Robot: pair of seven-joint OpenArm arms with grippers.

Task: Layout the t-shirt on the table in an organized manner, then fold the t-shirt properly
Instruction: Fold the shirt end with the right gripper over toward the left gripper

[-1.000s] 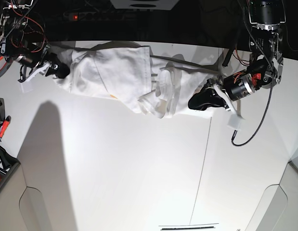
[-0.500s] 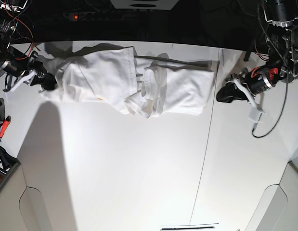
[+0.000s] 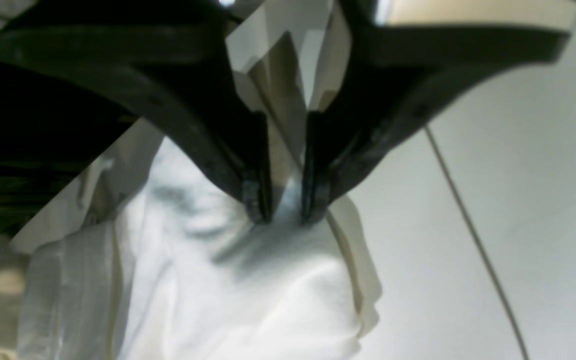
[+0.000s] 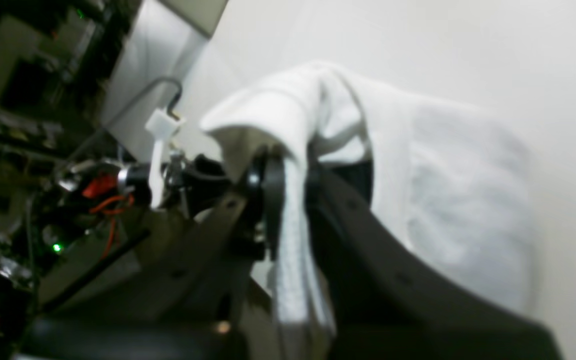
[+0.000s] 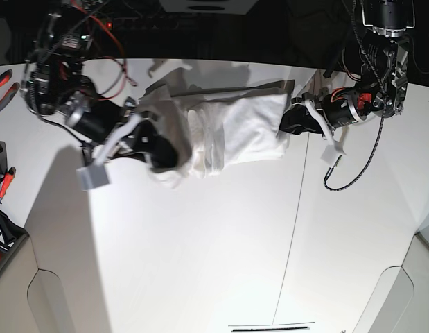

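The white t-shirt lies bunched and folded over itself at the back middle of the white table; its print is hidden. My left gripper, on the right of the base view, is slightly open at the shirt's right edge. In the left wrist view the gripper's fingertips stand a little apart over white cloth. My right gripper, on the left of the base view, is shut on the shirt's left part. In the right wrist view the gripper holds a band of cloth between its fingers.
A thin dark seam runs across the table right of centre and shows in the left wrist view. A black cable hangs from the right-hand arm. Red-handled tools lie off the table's left edge. Dark clutter lines the back edge.
The arm on the base view's left has swung right and forward with its end of the shirt, bunching the cloth toward the middle. The other arm has moved left to the right edge.
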